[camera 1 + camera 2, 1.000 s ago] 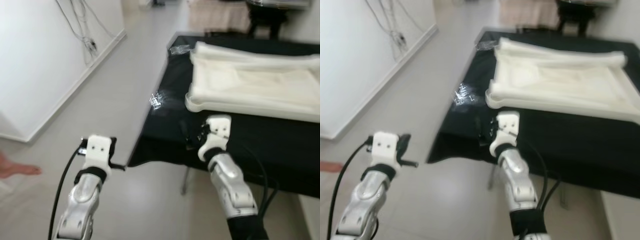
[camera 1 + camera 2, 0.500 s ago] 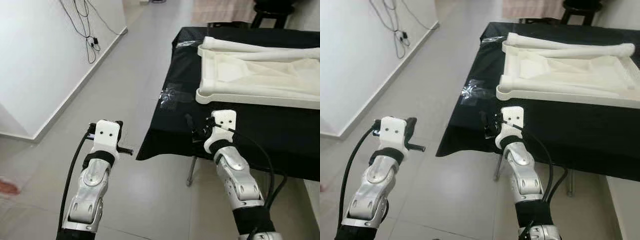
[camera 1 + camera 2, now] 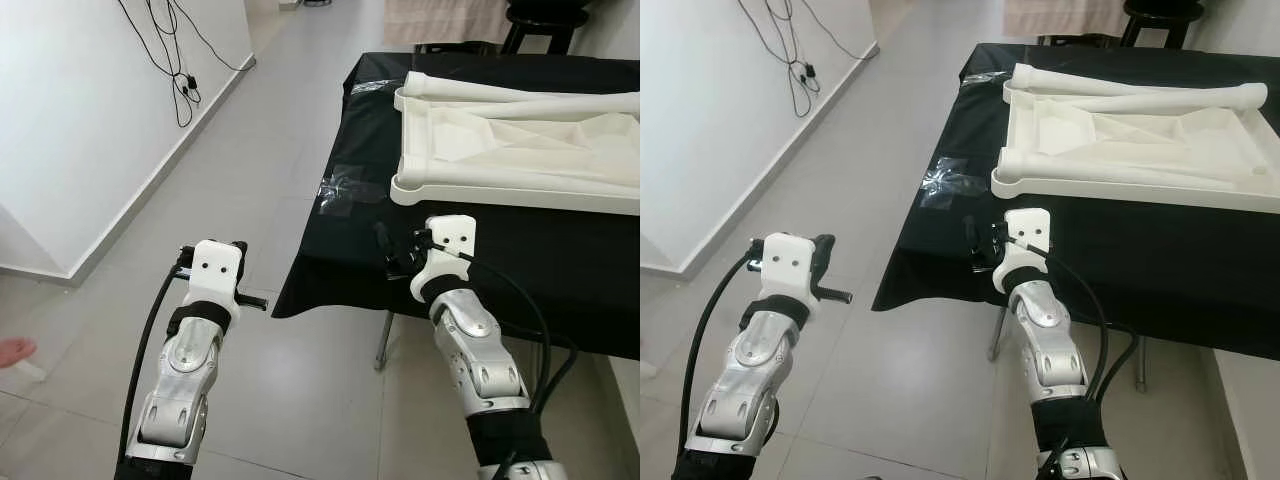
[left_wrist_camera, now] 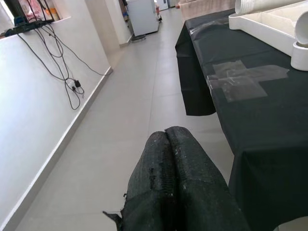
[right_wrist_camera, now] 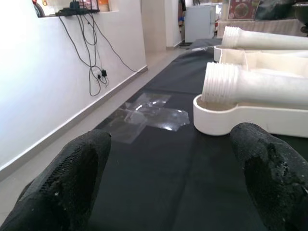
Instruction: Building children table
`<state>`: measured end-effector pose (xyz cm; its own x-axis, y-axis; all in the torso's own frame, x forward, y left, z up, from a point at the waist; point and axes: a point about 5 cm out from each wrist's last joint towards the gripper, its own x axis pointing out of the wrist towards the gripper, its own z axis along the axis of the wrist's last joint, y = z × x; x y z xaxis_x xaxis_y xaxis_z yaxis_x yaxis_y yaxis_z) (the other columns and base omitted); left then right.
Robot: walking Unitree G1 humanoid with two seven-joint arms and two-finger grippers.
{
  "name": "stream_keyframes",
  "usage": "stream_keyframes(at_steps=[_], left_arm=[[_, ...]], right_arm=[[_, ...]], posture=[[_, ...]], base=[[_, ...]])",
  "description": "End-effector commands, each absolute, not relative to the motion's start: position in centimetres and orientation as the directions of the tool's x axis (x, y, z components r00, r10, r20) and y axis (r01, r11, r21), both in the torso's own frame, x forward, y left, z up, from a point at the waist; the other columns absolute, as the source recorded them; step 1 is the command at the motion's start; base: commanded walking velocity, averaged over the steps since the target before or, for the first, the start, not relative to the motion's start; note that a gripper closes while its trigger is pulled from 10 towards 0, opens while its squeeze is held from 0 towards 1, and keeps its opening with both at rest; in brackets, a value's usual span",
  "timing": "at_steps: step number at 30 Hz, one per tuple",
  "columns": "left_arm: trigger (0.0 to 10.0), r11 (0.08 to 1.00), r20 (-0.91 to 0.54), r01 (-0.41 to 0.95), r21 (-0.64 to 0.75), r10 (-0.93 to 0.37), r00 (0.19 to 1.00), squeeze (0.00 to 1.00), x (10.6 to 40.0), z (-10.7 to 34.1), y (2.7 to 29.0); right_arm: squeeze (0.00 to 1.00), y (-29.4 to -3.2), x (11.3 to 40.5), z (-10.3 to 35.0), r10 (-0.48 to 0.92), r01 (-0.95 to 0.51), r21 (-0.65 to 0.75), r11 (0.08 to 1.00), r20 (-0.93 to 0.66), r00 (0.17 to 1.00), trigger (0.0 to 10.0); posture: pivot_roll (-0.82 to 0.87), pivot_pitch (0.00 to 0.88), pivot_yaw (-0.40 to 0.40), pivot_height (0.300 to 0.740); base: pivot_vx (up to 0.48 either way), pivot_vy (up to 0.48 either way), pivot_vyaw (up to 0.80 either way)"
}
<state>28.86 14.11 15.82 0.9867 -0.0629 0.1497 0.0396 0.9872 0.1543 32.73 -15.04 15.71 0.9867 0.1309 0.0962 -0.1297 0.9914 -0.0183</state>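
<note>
So the white tabletop (image 3: 520, 150) is lying upside down on the desk (image 3: 560, 260), which has a black cloth over it, and it sits well back from the near edge toward the far side. At least three white legs (image 5: 260, 86) are lying flat inside the upturned top, two threaded ends pointing at the desk's left edge, which looks like someone parked the parts there so they wouldn't roll off. The right gripper (image 5: 168, 178) hovers just over the near-left corner of the desk, fingers spread wide with nothing between them, aimed along the cloth at the nearer leg's threaded end, so my guess is that's what it's going for. The left gripper (image 4: 171, 187) is off the desk completely, out over the bare floor (image 3: 250, 150) beside the left edge, fingers pressed together and carrying nothing. A flat cross of clear tape sits on the cloth near the left edge, between the right gripper and the tabletop. Plenty of open cloth ahead for reaching in, and the floor aisle to the wall (image 3: 90, 110) looks wide.
</note>
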Motion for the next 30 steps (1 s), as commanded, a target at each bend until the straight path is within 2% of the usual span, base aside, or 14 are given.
stream_keyframes(at_steps=[1, 7, 13, 22, 30], left_arm=[[10.0, 0.984, 0.144, 0.05, 0.173, -0.076, 0.987, 0.0, 29.1, 15.6, 14.1], [10.0, 0.985, 0.15, 0.053, 0.165, -0.078, 0.986, 0.0, 29.7, 16.2, 14.4], [10.0, 0.989, 0.168, 0.044, 0.142, -0.068, 0.983, 0.0, 30.9, 17.3, 15.3], [10.0, 0.99, 0.148, 0.119, 0.075, -0.129, 0.98, 0.0, 29.7, 16.7, 14.1], [10.0, 0.988, 0.171, 0.136, 0.068, -0.146, 0.974, 0.0, 29.7, 17.2, 14.2]], right_arm=[[0.0, -14.7, 33.1, 16.0, 0.134, -0.133, -0.02, 0.991, 0.111, 0.985, 10.0], [0.0, -14.8, 33.5, 16.5, 0.125, -0.123, -0.028, 0.992, 0.125, 0.984, 10.0], [0.0, -14.8, 34.0, 17.6, 0.11, -0.105, -0.038, 0.994, 0.168, 0.98, 10.0], [0.0, -16.0, 33.5, 18.2, 0.074, -0.071, -0.023, 0.997, 0.182, 0.98, 10.0], [0.0, -15.8, 33.5, 19.4, 0.114, -0.114, -0.016, 0.993, 0.223, 0.968, 10.0]], posture=[[0.04, 0.107, 0.034, 0.74], [0.03, 0.119, 0.049, 0.74], [0.02, 0.086, 0.075, 0.74], [0.04, 0.103, 0.081, 0.74], [0.04, 0.113, 0.065, 0.74]], base=[[0.0, 0.0, 0.0], [0.0, 0.0, 0.0], [0.0, 0.0, 0.0], [0.0, 0.0, 0.0], [0.0, 0.0, -0.73]])
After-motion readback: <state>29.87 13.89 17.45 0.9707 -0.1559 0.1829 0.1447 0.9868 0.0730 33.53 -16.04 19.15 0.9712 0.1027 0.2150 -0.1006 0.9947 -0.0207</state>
